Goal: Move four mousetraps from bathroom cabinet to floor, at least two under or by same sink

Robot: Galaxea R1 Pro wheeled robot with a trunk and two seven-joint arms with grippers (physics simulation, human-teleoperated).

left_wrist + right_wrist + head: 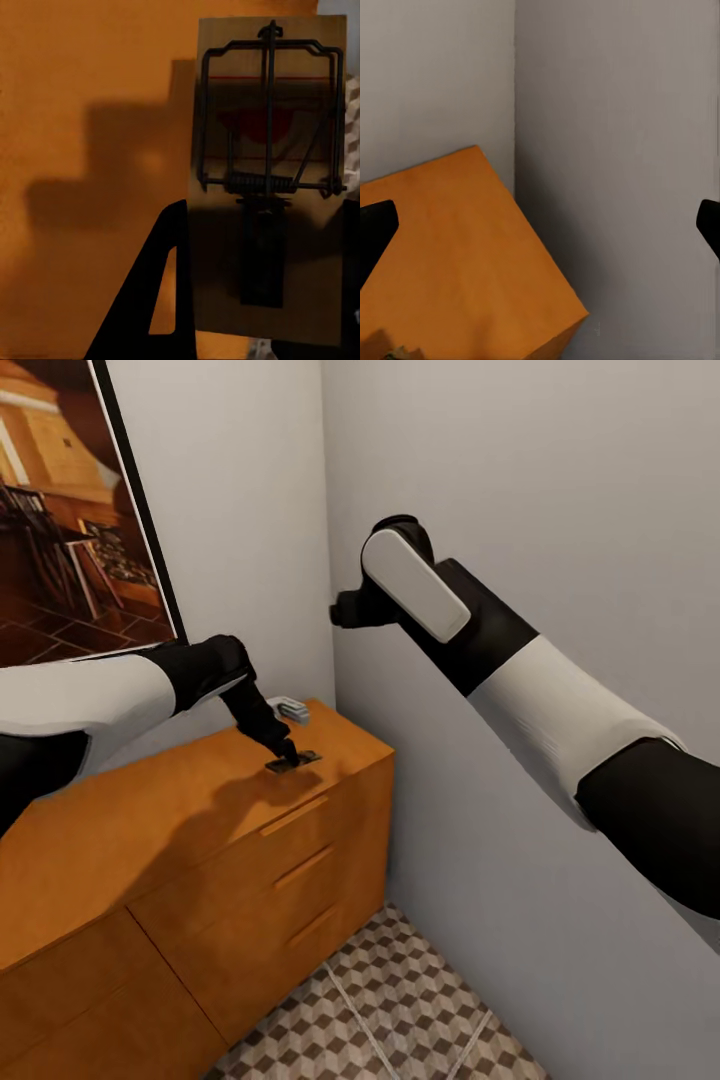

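Observation:
A mousetrap (266, 187), a tan wooden plate with a dark wire spring and a red spot, sits between the fingers of my left gripper (255, 300). Both fingers (154, 300) press its long edges. In the head view this mousetrap (298, 761) is at the top of the orange-brown cabinet (180, 830), near its right front corner, with my left gripper (287, 752) shut on it from above. My right gripper (342, 610) is raised near the wall corner; in its wrist view its fingertips (375, 232) stand wide apart, open and holding nothing, over the cabinet's corner (457, 270).
A small pale grey part of my left gripper's wrist shows in front of the cabinet's back edge. A framed picture (70, 510) hangs above the cabinet. The grey side wall (560, 510) stands close on the right. A strip of cube-pattern floor (400, 1010) lies between cabinet and wall.

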